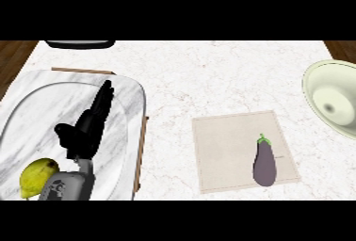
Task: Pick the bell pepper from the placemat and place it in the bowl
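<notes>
A dark purple eggplant [264, 163] with a green stem lies on the beige placemat [230, 141], toward its right side. No bell pepper shows on the mat. The pale green bowl [336, 96] sits at the right edge, partly cut off. My left hand [87, 127] is open, fingers straight and pointing away from me, over a large marble tray at the left, far from the placemat. My right hand does not show.
The marble tray [42, 94] rests on the counter at the left. A yellow-green fruit [36, 176] lies on the tray beside my left forearm. A dark object [80, 44] sits at the counter's far edge.
</notes>
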Tool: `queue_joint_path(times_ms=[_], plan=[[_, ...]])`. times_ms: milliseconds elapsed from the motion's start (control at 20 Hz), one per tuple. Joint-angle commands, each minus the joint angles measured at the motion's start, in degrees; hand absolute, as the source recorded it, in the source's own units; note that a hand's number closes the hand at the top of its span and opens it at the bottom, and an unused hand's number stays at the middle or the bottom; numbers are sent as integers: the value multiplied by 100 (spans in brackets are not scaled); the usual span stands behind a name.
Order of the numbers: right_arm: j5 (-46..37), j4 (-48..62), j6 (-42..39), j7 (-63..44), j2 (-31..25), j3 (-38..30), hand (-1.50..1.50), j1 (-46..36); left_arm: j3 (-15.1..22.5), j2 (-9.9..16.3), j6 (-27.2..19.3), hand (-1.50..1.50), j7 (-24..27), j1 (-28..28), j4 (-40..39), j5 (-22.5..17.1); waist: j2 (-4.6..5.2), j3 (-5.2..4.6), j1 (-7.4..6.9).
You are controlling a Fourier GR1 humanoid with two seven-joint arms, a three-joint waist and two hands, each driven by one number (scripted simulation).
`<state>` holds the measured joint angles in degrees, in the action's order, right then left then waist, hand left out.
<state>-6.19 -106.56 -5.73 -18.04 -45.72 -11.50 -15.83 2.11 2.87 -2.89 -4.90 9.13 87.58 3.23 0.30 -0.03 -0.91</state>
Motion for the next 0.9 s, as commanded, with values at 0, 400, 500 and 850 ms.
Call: queue_joint_path(times_ms=[0,400,500,850], plan=[[-916,1156,8,478,-335,244,150,-435,122,-12,101,0,207,-257,32,30,20,2,-110],[-1726,3724,649,1959,219,352,150,-1287,44,-155,-108,0,364,-44,-279,126,4,5,-26],[-2078,4161,993,2220,444,527,150,-1291,-70,23,-2,0,-132,149,33,16,0,7,-31],[-2395,6649,1339,3712,313,232,150,-1913,-15,81,162,0,-150,-32,273,-54,17,12,-90]])
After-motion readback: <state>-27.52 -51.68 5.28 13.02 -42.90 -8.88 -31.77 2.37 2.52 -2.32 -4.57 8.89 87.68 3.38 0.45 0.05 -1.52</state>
